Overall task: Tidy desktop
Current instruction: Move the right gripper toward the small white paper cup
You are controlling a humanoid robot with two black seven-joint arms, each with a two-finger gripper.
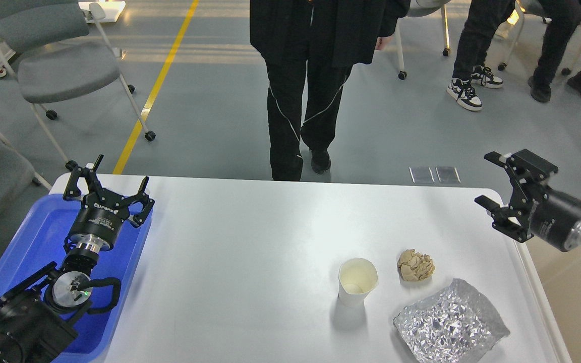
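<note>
The white desktop [250, 252] fills the middle of the head view. On its right front stand a white paper cup [356, 281], upright and open, a crumpled tan paper ball [415, 265] and a crinkled silver foil bag [451, 322]. My left gripper [108, 184] is open and empty over the far end of the blue tray [28, 242]. My right gripper [501, 184] is open and empty above the desktop's far right corner, turned to point left, well behind the paper ball.
A beige bin [573, 282] stands off the desktop's right edge, under my right arm. A person in black [310, 75] stands beyond the far edge. Grey chairs [53, 60] stand at the back left, and seated people at the back right.
</note>
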